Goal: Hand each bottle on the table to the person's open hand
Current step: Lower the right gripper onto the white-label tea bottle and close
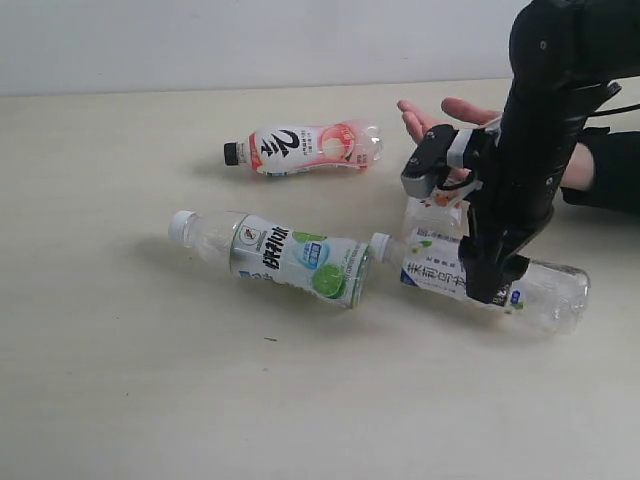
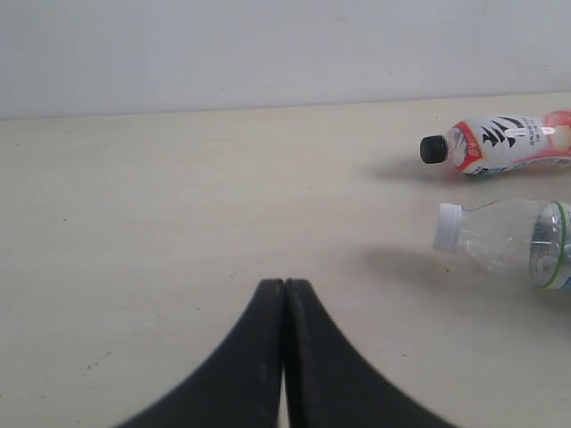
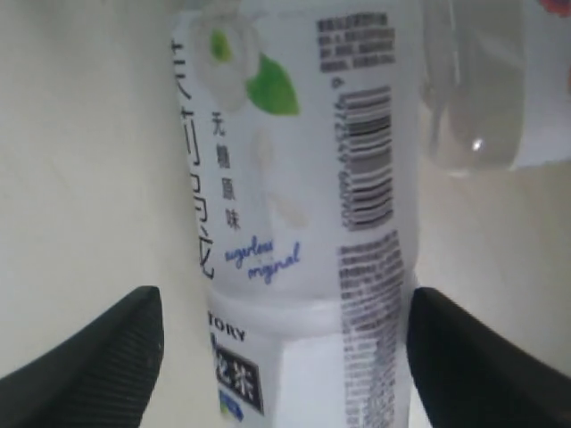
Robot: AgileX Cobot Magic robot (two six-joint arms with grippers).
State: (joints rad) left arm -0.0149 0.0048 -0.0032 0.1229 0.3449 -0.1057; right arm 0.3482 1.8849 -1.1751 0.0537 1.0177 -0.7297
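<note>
Four bottles lie on the table (image 1: 120, 380). The pink-and-white bottle (image 1: 300, 148) with the black cap is at the back. The lime-picture bottle (image 1: 285, 256) lies in the middle. My right gripper (image 1: 495, 288) is lowered over the white-and-blue bottle (image 1: 440, 268), open, with a finger on each side. In the right wrist view that bottle (image 3: 294, 205) fills the space inside the gripper (image 3: 284, 299), with a gap at one finger. A fourth bottle (image 1: 430, 218) shows partly behind the arm. The person's open hand (image 1: 440, 115) rests palm up beyond it. My left gripper (image 2: 285, 285) is shut and empty.
The person's black sleeve (image 1: 610, 170) lies at the right edge of the table. In the left wrist view the pink-and-white bottle (image 2: 508, 143) and the capped end of the lime-picture bottle (image 2: 500, 236) lie off to one side. A pale wall (image 1: 250, 40) runs behind the table.
</note>
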